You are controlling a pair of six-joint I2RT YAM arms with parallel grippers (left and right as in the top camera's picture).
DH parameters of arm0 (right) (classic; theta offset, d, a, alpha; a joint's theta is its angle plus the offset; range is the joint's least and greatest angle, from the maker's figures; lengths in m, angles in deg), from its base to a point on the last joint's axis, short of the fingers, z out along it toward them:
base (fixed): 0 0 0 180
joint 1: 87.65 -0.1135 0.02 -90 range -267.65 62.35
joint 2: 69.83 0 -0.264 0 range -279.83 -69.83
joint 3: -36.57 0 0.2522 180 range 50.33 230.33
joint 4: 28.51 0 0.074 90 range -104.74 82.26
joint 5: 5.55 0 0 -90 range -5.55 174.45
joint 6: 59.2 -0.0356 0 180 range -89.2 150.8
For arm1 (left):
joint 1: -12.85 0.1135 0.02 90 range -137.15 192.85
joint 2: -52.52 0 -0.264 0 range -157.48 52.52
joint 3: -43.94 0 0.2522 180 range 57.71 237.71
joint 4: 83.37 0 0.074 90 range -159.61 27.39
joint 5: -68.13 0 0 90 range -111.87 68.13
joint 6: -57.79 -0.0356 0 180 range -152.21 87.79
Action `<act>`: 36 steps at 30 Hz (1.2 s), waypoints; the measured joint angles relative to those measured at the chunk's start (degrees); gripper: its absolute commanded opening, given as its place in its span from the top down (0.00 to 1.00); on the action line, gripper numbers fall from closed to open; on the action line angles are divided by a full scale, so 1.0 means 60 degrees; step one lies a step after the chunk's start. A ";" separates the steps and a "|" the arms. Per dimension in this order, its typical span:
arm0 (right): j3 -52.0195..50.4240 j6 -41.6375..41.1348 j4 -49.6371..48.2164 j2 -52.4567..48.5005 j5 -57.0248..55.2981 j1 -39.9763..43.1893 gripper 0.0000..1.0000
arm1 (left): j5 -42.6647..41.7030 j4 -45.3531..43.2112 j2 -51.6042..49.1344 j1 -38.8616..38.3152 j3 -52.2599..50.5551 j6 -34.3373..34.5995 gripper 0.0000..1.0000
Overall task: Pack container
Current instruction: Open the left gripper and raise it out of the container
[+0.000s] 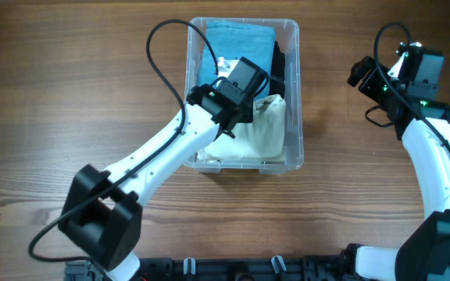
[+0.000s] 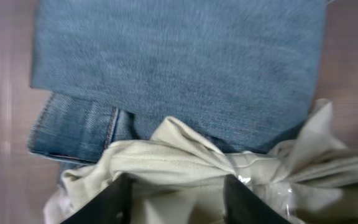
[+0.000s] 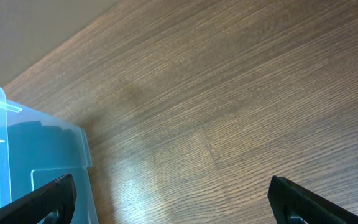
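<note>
The clear container point(image 1: 294, 94) sits at the table's middle back; its corner also shows in the right wrist view point(image 3: 42, 143). Inside lie a folded blue denim garment point(image 1: 244, 39) at the far end and a crumpled cream garment point(image 1: 260, 133) at the near end. My left gripper point(image 1: 241, 90) reaches down into the container. In the left wrist view its fingers point(image 2: 176, 193) are apart, resting on the cream garment point(image 2: 179, 162), with the denim point(image 2: 179, 62) just beyond. My right gripper point(image 1: 363, 74) is open and empty over the bare table, right of the container; its fingers point(image 3: 173, 199) are spread wide.
A dark garment point(image 1: 278, 66) lies along the container's right inner wall. The wooden table point(image 1: 69, 101) surrounds the container. The left arm's black cable loops over the container's far left corner point(image 1: 170, 35).
</note>
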 measured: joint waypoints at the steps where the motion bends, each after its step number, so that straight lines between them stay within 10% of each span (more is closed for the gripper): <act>1: 0.0000 0.0000 0.0000 0.0000 0.0000 0.0000 0.00 | 0.0007 0.0000 0.0168 0.0000 0.0000 -0.0058 0.06; 10: 0.0000 0.0004 0.0000 0.0000 0.0000 0.0000 0.00 | 0.0484 -0.1195 0.3555 0.0484 0.0361 -0.0579 0.00; 36: 0.0000 0.0000 0.0000 0.0000 0.0000 0.0000 0.00 | 0.1508 0.0328 0.3202 0.2732 0.0357 -0.0652 0.00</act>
